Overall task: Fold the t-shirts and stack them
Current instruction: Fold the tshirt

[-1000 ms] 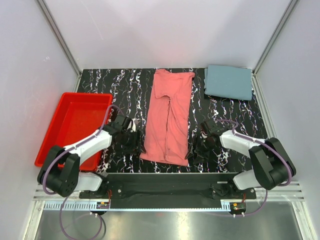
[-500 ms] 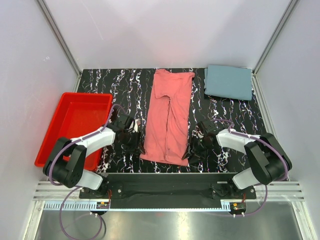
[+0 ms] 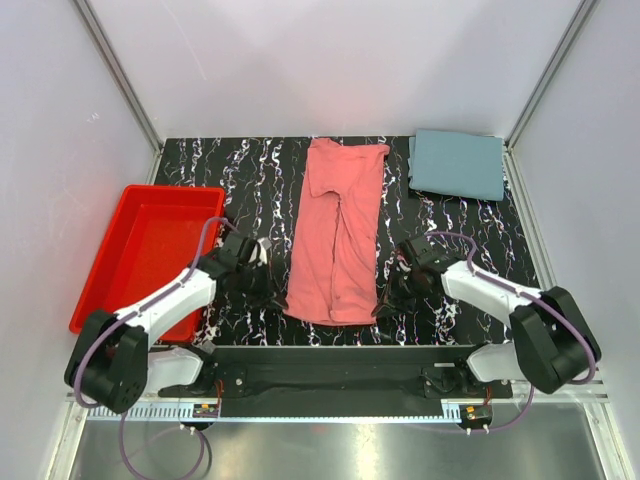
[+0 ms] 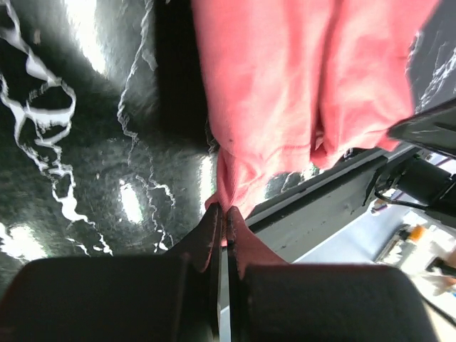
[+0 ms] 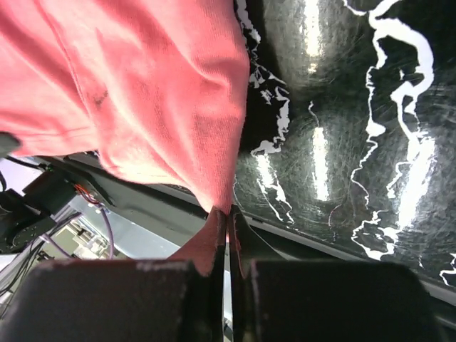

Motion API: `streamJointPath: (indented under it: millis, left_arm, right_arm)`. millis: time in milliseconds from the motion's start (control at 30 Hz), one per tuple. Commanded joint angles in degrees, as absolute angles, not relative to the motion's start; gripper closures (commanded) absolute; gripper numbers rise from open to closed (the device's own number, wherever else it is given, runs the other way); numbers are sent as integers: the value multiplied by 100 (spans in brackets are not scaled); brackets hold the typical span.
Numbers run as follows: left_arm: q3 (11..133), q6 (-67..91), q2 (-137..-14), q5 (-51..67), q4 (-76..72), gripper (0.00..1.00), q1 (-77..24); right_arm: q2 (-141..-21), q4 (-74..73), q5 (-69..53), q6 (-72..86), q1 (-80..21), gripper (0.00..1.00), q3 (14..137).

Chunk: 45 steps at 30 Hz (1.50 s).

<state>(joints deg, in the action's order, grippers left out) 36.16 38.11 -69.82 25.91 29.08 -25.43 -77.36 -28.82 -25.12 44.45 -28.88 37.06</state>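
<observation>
The salmon-pink t-shirt point(image 3: 335, 235) lies lengthwise down the middle of the black marbled table point(image 3: 240, 175), folded into a long strip, its neck end at the far side. My left gripper point(image 3: 282, 298) is shut on the shirt's near left corner point(image 4: 226, 187). My right gripper point(image 3: 381, 304) is shut on its near right corner point(image 5: 214, 187). In both wrist views the pink cloth runs straight into the closed fingertips. The grey-blue t-shirt point(image 3: 457, 165) lies folded at the far right corner, away from both grippers.
A red plastic tray point(image 3: 150, 250) sits at the left edge, beside the left arm. The near edge of the table and the dark mounting rail point(image 3: 330, 355) lie just below the shirt's hem. White walls and metal posts enclose the table.
Both grippers closed from open onto the near corners of the pink shirt. The hem has drawn in slightly between them.
</observation>
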Motion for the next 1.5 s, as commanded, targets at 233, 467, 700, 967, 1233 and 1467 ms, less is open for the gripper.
streamJointPath:
  millis: [233, 467, 700, 967, 1233, 1467]
  left_arm:
    - [3305, 4070, -6828, 2505, 3401, 99, -2514]
    - [3165, 4289, -6733, 2927, 3261, 96, -2514]
    - [2769, 4481, -6313, 3093, 3393, 98, -2680]
    - [3593, 4263, -6249, 3095, 3884, 98, -2672]
    - [5816, 3929, -7926, 3094, 4069, 97, -2066]
    - [8058, 3428, -10218, 3085, 4419, 95, -1662]
  right_arm:
    - [-7329, -3454, -2275, 4649, -2944, 100, 3639]
    - [-6928, -3919, -1934, 4553, -2945, 100, 3770]
    - [-7015, -3586, -2513, 4815, -2979, 100, 3157]
    - [-6811, -3831, -2427, 4764, -2971, 100, 3565]
    - [-8530, -4306, -2478, 3605, -1908, 100, 5763]
    - [-10510, -5017, -2531, 2831, -1389, 100, 8231]
